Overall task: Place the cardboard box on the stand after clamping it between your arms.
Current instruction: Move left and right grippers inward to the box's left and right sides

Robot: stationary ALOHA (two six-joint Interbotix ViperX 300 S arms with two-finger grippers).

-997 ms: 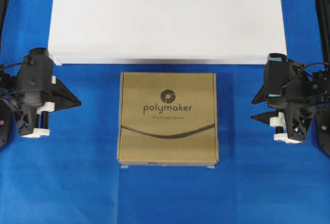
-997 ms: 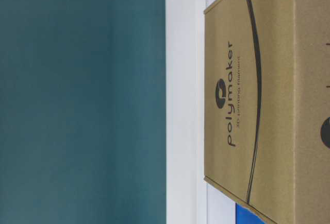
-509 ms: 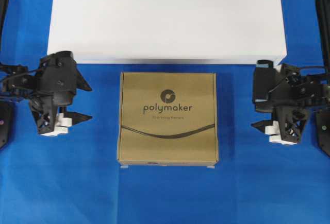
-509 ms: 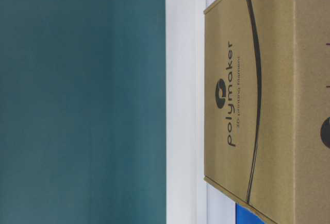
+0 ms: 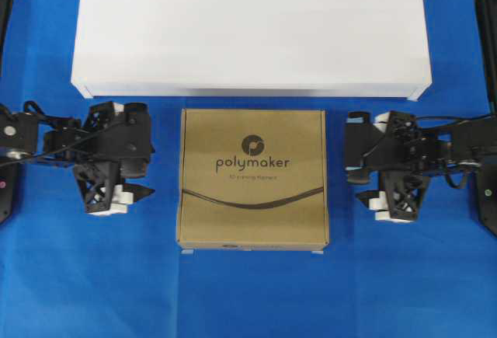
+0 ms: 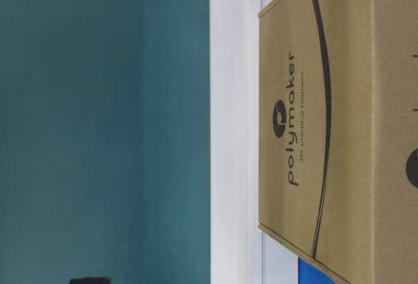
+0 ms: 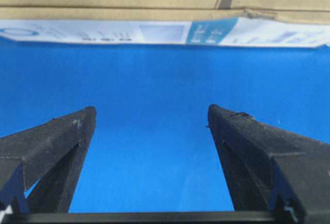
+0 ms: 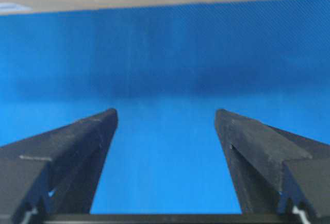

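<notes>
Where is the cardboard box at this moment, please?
In the overhead view, the cardboard box lies centred on the blue cloth, just before the stand, between both open grippers, untouched.

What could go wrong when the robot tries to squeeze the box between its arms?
1. Both hands, left hand and right hand, are open and not touching the cardboard box; uneven pushing might spin it.
2. The box lies close to the stand, so lifting too low might bump its edge.

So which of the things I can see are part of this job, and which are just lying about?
Part of the job:
- cardboard box
- stand
- left end effector, open
- right end effector, open

Just lying about:
- blue cloth
- teal backdrop
</notes>
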